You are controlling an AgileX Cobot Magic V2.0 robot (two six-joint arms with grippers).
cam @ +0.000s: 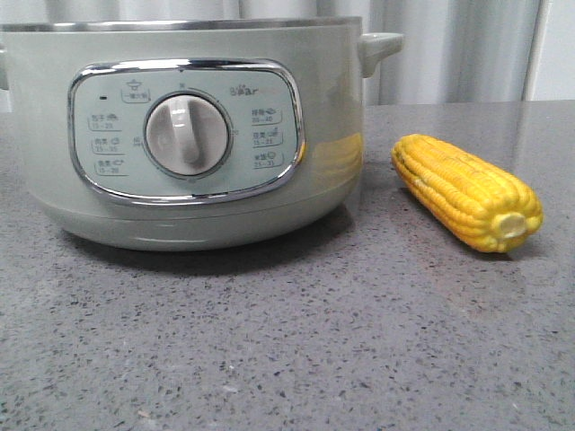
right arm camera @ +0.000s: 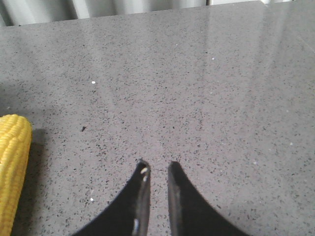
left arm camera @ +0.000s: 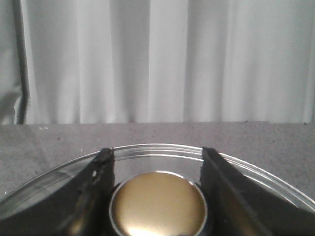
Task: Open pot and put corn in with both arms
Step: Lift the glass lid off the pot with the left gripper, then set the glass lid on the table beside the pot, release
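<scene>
The pale green pot (cam: 54, 171) stands at the left in the front view, its dial facing me; its top rim is just below the frame's upper edge. The yellow corn (cam: 467, 190) lies on the table to its right, stub end toward me. In the left wrist view my left gripper (left arm camera: 157, 150) sits over the pot's glass lid (left arm camera: 256, 172), its fingers pressed against both sides of the gold knob (left arm camera: 157, 204). My right gripper (right arm camera: 157, 163) hangs over bare table, jaws nearly together and empty, with the corn (right arm camera: 12, 167) off to one side of it. Neither gripper shows in the front view.
The grey speckled table (cam: 287, 341) runs out in front of the pot and the corn. A pale curtain (left arm camera: 162, 59) hangs behind the table's far edge. The pot's side handle (cam: 379, 45) sticks out toward the corn.
</scene>
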